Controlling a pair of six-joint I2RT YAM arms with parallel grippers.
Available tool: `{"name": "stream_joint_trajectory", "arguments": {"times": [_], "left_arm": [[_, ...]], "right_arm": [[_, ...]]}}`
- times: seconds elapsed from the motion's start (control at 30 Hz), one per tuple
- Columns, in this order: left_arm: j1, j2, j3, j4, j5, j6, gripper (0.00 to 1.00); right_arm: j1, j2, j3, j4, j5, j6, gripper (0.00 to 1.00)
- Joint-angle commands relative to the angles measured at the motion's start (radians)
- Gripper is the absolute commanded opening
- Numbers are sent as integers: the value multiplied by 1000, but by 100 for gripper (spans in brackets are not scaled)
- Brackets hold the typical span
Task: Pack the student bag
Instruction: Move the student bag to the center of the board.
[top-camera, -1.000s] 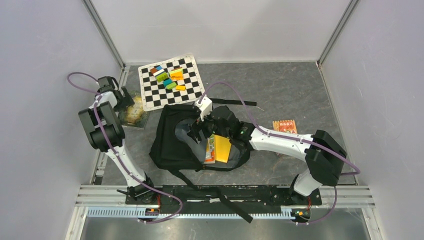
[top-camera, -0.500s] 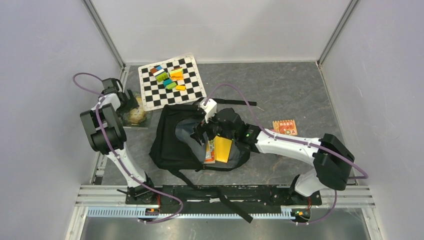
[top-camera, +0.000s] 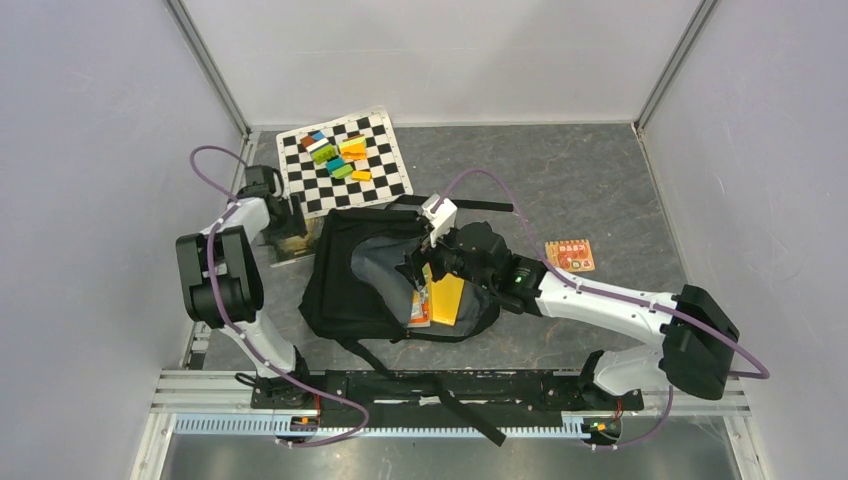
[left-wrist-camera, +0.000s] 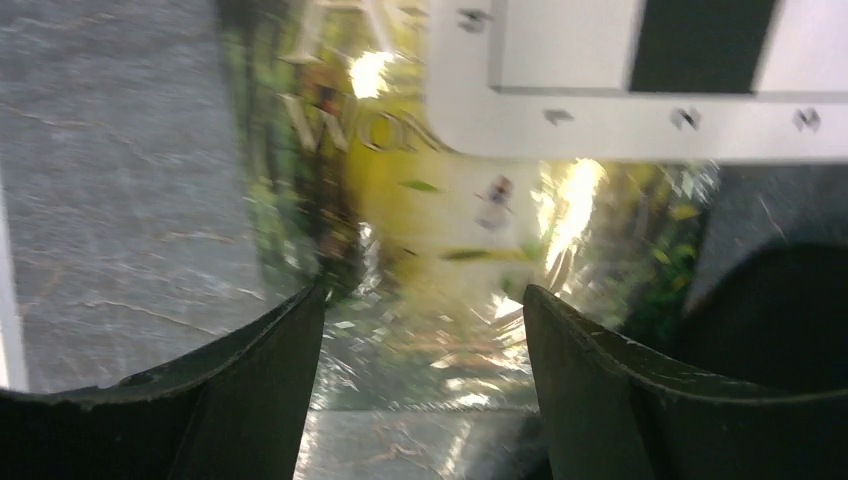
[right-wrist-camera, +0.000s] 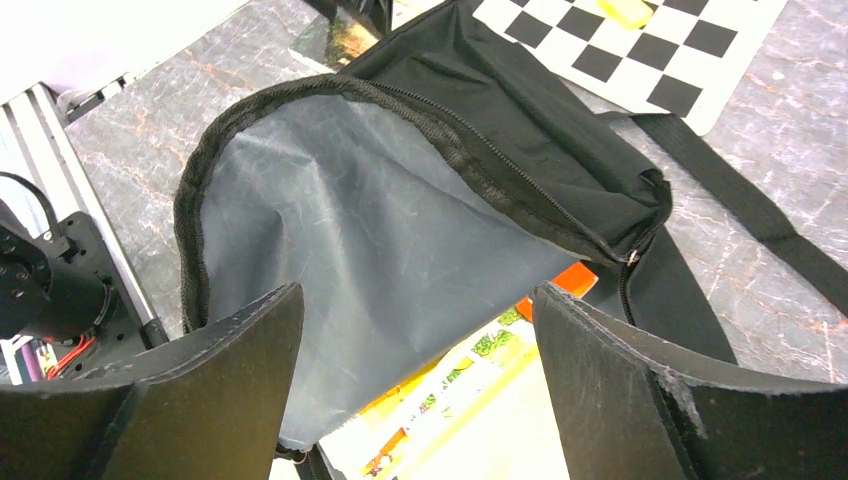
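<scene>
The student bag (top-camera: 345, 285) is a large black backpack lying open mid-table, its grey lining (top-camera: 385, 268) showing. A yellow and orange book (top-camera: 445, 298) lies in its mouth. My right gripper (top-camera: 420, 272) hovers over the opening, open and empty. In the right wrist view its fingers (right-wrist-camera: 418, 340) frame the lining (right-wrist-camera: 350, 250) and the book (right-wrist-camera: 500, 400). My left gripper (top-camera: 288, 222) is low over a glossy green-yellow book (top-camera: 290, 245) just left of the bag. In the left wrist view its jaws (left-wrist-camera: 422, 300) stand apart over that book (left-wrist-camera: 450, 230).
A checkerboard mat (top-camera: 340, 165) with several coloured blocks lies at the back left, its edge over the green book (left-wrist-camera: 600, 130). A small orange book (top-camera: 570, 255) lies right of the bag. Black straps (top-camera: 470, 205) trail from the bag. Walls close in left and right.
My left gripper has moved right toward the bag, and the green-yellow book has shifted right with it. My right gripper has drawn back slightly right over the bag opening.
</scene>
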Motion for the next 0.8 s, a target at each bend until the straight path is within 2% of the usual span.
{"name": "stream_joint_trajectory", "arguments": {"times": [0.0,0.13,0.23,0.33,0.43,0.6,0.77], "left_arm": [[-93,-33,-62,-102,72,48,77],[-132,-95,-68,-118,28,21,80],[-132,-176,-73,-143,-95,-51,85],[-132,-287,-106,-156,-113,-149,89],[-132,-406,-172,-147,-59,-262,93],[-132,-630,-355,-39,153,-421,96],[-143,-642,-448,-25,298,-463,97]], "right_arm": [[3,-41,31,-9,54,-21,89],[3,-11,126,-69,49,-55,89],[6,0,167,-94,50,-66,89],[6,9,188,-110,53,-66,89],[7,16,197,-120,56,-55,88],[16,-2,181,-113,50,-19,88],[22,-27,162,-114,50,-9,88]]}}
